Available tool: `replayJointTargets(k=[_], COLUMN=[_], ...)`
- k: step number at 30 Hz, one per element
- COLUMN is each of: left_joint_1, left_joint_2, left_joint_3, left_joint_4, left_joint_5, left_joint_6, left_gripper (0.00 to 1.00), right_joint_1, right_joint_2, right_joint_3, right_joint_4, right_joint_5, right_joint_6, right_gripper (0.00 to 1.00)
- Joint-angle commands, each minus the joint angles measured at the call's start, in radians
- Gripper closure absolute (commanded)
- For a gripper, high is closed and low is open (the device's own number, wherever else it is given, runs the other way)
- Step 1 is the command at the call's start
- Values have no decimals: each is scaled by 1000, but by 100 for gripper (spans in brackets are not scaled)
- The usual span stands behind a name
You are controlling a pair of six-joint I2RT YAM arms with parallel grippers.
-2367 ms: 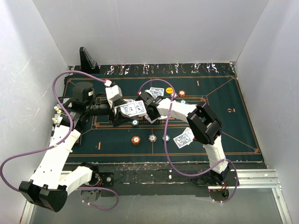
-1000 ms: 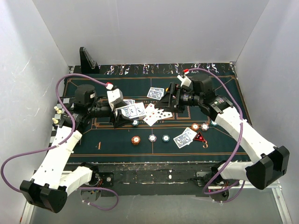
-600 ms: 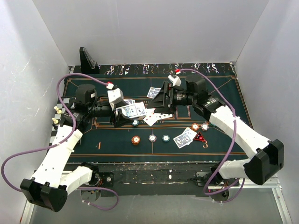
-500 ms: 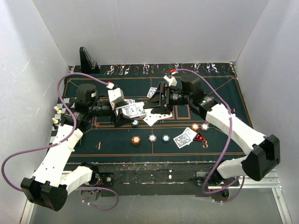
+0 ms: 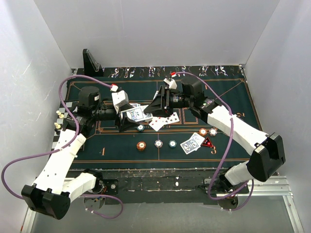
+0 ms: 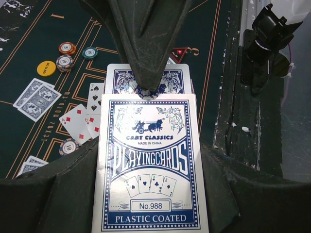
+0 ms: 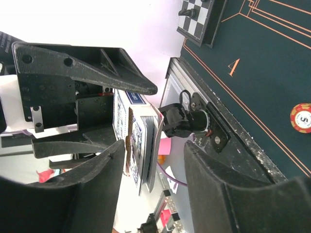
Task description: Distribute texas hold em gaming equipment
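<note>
right claw (image 7: 153, 145) moved onto card deck (image 6: 150, 165), wide astride it in wrist view, left claw (image 5: 133, 117) gripping it

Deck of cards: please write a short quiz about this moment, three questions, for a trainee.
1. True or false: the left pincer grips the deck.
2. Where does the red marker lie? A) on the mat, by the number 3; B) on the chequered board; C) in the right pincer.
3. How do the fingers of the right pincer stand to the deck?

Key: 1 true. 2 A. 3 One finger on each side of the deck's end, jaws open.
</note>
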State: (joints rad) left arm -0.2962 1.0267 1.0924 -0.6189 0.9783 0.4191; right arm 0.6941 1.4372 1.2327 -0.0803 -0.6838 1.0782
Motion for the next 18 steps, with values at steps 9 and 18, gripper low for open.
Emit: replayJointTargets(k=[9,18], left_joint_1=[6,6], left_joint_2=[-31,-33], left_joint_3=[38,47], left_joint_4=[45,54], left_joint_5=[31,36], left_joint_6=[-32,-40], left_gripper=[87,87], right_joint_1=[-5,-65], right_joint_2=[-20,-69], right_joint_3=[11,-55], right_joint_4=[60,103], right_joint_5=[-16,-23], right_joint_6=[34,60], right_gripper=[51,59])
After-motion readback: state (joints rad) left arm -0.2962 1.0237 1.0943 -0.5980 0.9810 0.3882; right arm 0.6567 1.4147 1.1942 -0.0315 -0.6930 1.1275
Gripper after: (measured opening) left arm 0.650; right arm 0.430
